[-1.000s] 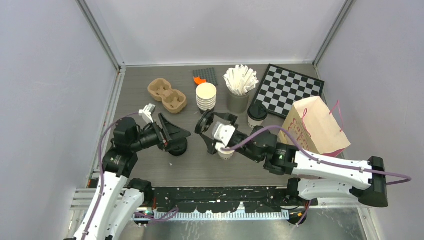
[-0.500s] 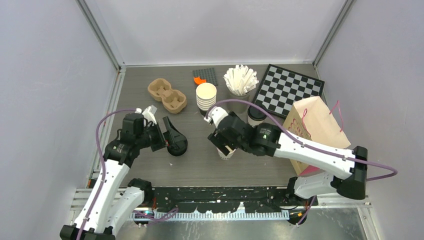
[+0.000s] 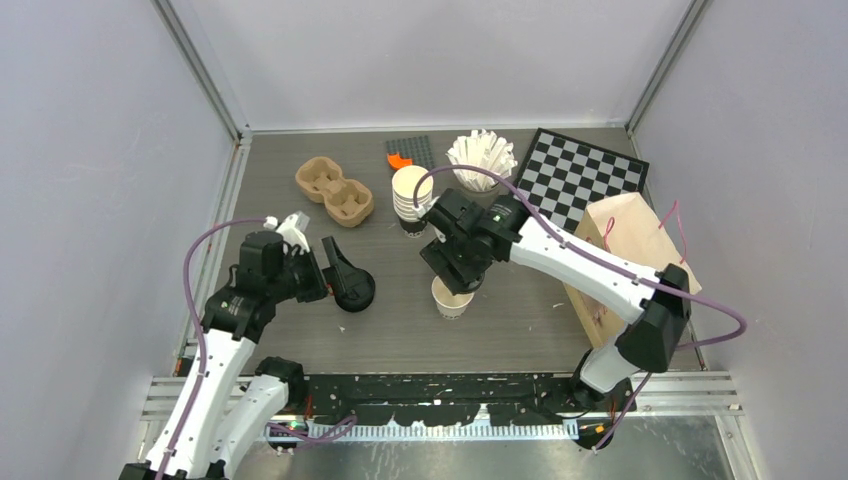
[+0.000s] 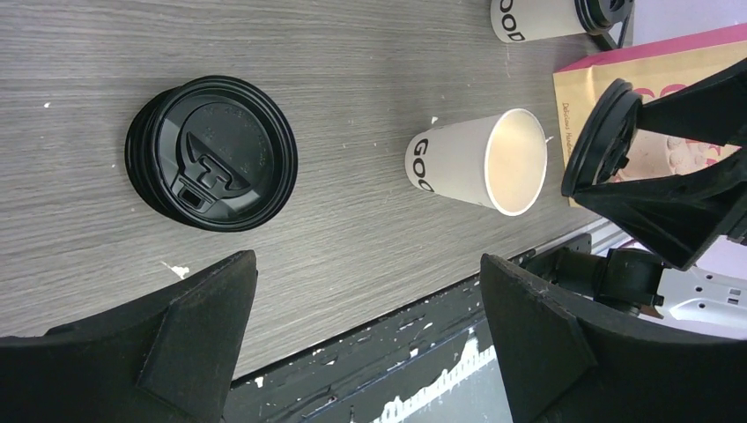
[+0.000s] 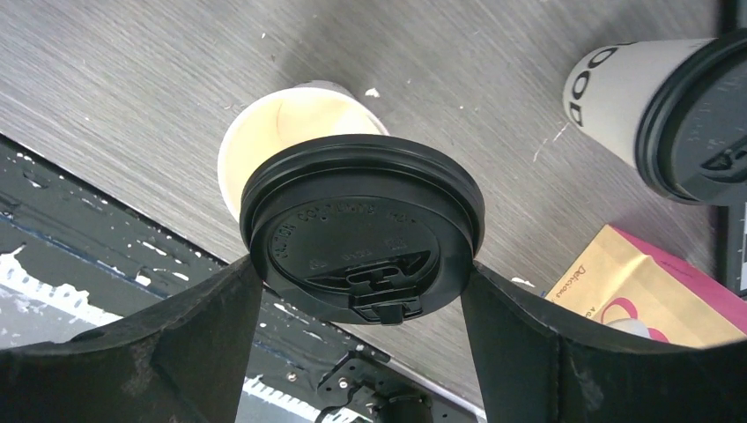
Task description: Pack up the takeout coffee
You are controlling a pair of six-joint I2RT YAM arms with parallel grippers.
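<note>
The right gripper (image 5: pixel 361 275), spread wide, clamps a black lid (image 5: pixel 361 220) by its rim just above an open cup (image 5: pixel 264 145); the capped cup (image 5: pixel 617 88) nearby stands upright. The left gripper (image 4: pixel 366 269) gapes empty.

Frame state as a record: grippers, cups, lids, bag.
right gripper: shut on lid
lid: in the air close to open cup, not seated
open cup: upright, uncapped
capped cup: outside bag
left gripper: open, empty, near lid stack
bag: right side
</note>
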